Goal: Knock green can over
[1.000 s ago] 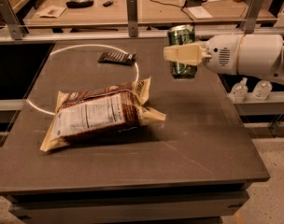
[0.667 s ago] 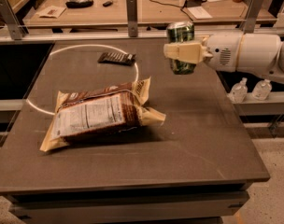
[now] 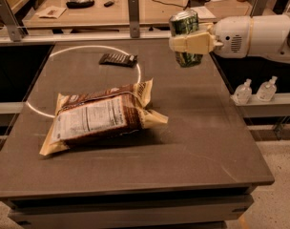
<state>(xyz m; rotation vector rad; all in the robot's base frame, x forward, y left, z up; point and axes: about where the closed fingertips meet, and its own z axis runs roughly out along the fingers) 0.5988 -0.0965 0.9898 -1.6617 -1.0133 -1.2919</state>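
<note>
The green can (image 3: 184, 23) has mottled green print and a silver top. It is held tilted slightly, above the far right part of the dark table (image 3: 197, 128). My gripper (image 3: 177, 42) reaches in from the right on a white arm (image 3: 259, 35). It is shut on the can, with one cream finger (image 3: 190, 43) across its front. The other finger is hidden behind the can. The can's lower end (image 3: 189, 60) shows below the finger.
A large brown and cream snack bag (image 3: 99, 118) lies at mid-table left. A dark flat wrapper (image 3: 117, 58) lies at the back inside a white ring (image 3: 135, 70). Two small clear bottles (image 3: 243, 90) stand on a ledge at the right. A metal rail (image 3: 88, 38) runs along the table's back edge.
The gripper and the green can have moved upward and slightly away from the camera. The bag and the wrapper have not moved.
</note>
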